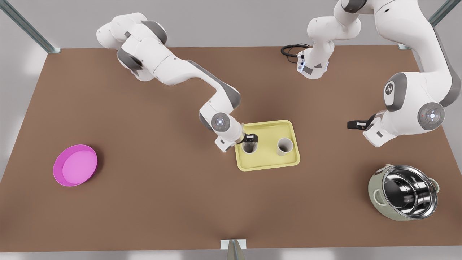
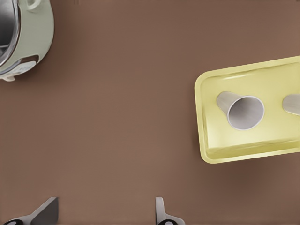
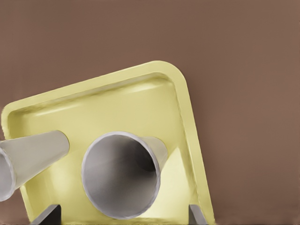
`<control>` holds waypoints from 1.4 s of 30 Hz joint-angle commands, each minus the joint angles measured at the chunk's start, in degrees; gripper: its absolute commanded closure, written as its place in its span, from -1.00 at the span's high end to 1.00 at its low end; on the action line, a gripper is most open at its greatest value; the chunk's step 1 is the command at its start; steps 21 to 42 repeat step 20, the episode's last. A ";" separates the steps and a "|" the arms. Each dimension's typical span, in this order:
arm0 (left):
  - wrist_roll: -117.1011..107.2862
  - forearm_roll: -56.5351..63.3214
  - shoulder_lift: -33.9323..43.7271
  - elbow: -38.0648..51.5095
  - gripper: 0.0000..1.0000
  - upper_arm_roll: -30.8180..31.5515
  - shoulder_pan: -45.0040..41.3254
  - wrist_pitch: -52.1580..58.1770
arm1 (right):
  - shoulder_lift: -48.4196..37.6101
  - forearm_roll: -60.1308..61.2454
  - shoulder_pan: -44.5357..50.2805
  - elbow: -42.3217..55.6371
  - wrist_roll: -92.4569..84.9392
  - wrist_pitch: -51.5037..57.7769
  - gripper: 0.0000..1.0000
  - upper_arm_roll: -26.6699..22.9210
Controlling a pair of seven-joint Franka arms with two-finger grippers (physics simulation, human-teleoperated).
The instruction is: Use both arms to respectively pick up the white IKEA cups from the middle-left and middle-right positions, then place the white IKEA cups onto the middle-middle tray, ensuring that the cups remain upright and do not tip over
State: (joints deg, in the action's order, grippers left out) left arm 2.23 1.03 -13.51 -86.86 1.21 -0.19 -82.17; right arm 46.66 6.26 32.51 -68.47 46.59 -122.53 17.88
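A simulated robot test cell: bare brown table (image 1: 144, 202), metal frame posts (image 1: 29, 27), blank grey surround.

Two white cups (image 1: 284, 146) (image 1: 249, 147) upright, apart, on pale yellow tray (image 1: 267, 164).

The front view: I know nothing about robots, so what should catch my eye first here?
Mid-table, a pale yellow tray holds two upright white cups; the right gripper sits open around the other cup. The left gripper waits open above the bare table toward the front view's right. A magenta dish lies at the front view's left, a shiny steel pot at its right.
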 commanded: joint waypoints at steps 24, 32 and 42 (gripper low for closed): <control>0.85 0.29 -0.73 0.02 1.00 0.02 -0.07 0.17 | -43.24 -14.79 -37.87 -20.65 -48.18 40.44 1.00 -6.89; 0.85 0.29 -0.73 0.02 1.00 0.02 -0.07 0.17 | -43.24 -14.79 -37.87 -20.65 -48.18 40.44 1.00 -6.89; 0.85 0.29 -0.73 0.02 1.00 0.02 -0.07 0.17 | -43.24 -14.79 -37.87 -20.65 -48.18 40.44 1.00 -6.89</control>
